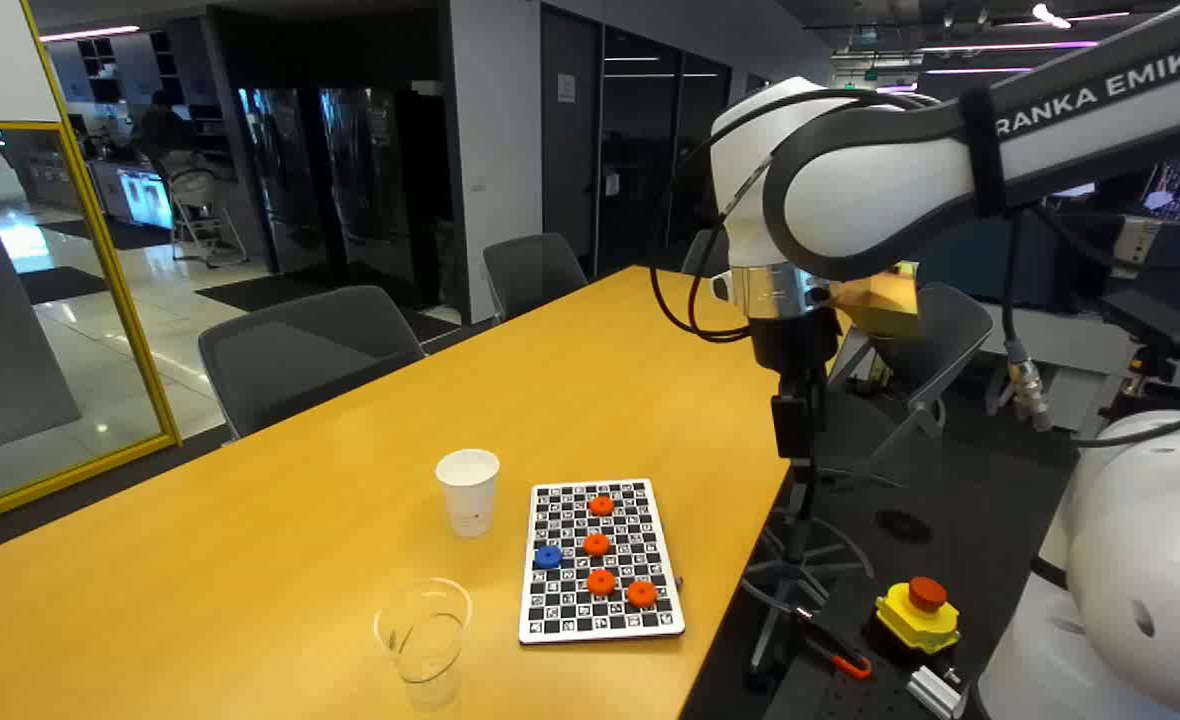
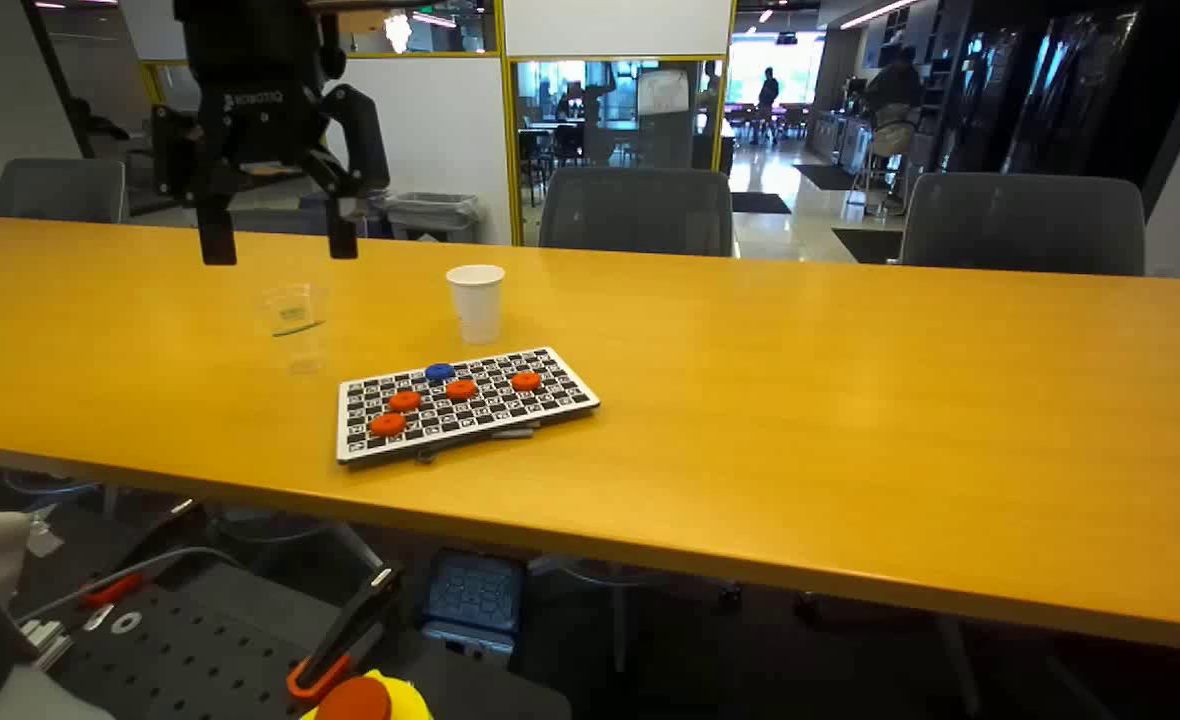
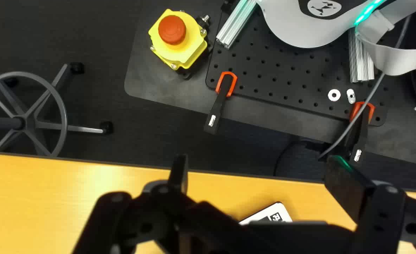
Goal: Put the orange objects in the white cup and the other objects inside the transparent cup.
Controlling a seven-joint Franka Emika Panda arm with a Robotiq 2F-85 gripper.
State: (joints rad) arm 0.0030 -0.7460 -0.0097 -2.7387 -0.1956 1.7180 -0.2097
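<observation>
claw (image 2: 280, 244) pointing down, up in the air at the end of the white arm (image 1: 880, 190), its two fingers (image 2: 341, 236) spread wide apart with nothing held between them. it hangs well apart from everything on the desk (image 1: 290, 570). in the wrist view the desk's edge and a corner of the checkered board (image 1: 640, 520) show past the fingers.

on that board i count four orange discs (image 1: 596, 547) and one blue disc (image 1: 547, 557), all lying flat. the blue disc sits near the long edge that faces the white cup (image 1: 468, 495), with an orange one near it. two more orange ones lie near each other toward the end by the transparent cup (image 1: 425, 650), and the fourth is off by itself toward the opposite end.

both cups stand upright on the desk, next to the board but not touching it. the white cup is beside that same long edge, the transparent cup out by a corner, and the two stand apart from each other.

past the desk's edge, by the robot's base (image 1: 1140, 590), sits a yellow box (image 3: 188, 42) with a red button (image 3: 172, 30) on top. grey chairs (image 1: 300, 345) stand along the far side of the desk.
</observation>
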